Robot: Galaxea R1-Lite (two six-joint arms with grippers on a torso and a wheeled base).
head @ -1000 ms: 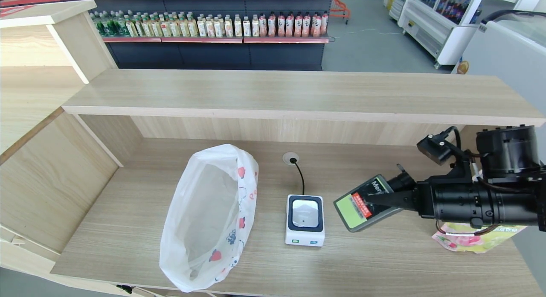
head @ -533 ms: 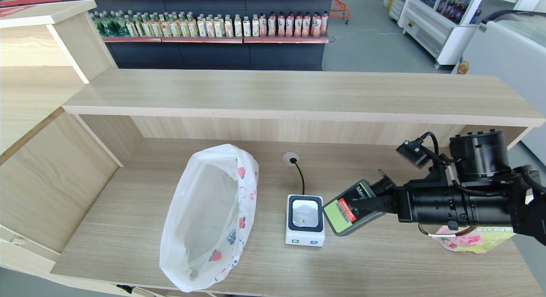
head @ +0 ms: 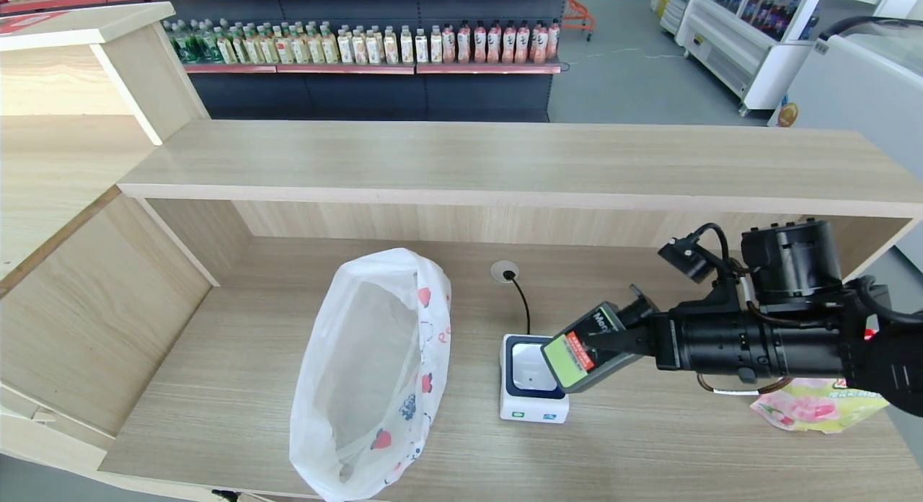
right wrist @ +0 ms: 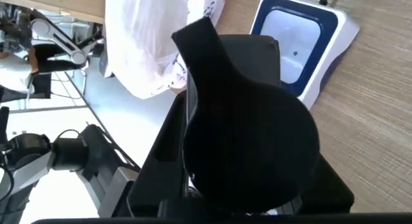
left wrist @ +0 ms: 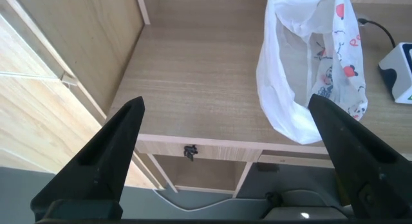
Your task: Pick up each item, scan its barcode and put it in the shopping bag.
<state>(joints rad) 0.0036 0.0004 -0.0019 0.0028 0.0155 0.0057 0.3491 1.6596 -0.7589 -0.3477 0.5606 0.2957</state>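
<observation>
One item is in hand, and by the look of it none is bagged yet. The right end effector [head: 613,340] is clamped on a box [head: 573,354], its thin dark fingers pinching the flat faces from either side. The box is a slim, rigid rectangle, dark grey with rounded corners. It has a matte green panel and a red strip of print on the face turned up toward the head camera. It hangs tilted just above the scanner [head: 532,404], covering the scanner's right side, so the task appears to be at the scan step for this first item. I cannot tell where the barcode sits, or whether it faces the glass.

The scanner is a small white block with a dark blue frame round a glossy, slightly sloped window. A thin black cable [head: 520,304] runs from its back to a round grommet in the desk [head: 649,444]. The desk is pale wood-grain laminate, smooth and flat.

Left of the scanner and a little apart from it, the bag [head: 375,372] lies with its mouth held open. It is thin, translucent white film, crinkled, with small red and dark prints, and I can make out nothing inside it.

Under the right arm at the desk's right edge lies a soft, shiny pouch [head: 815,408] in pink and green. It has yet to be picked up, scanned and bagged.

The left end effector [left wrist: 225,108] hangs off the desk's near left corner, its fingers spread wide and holding nothing.
</observation>
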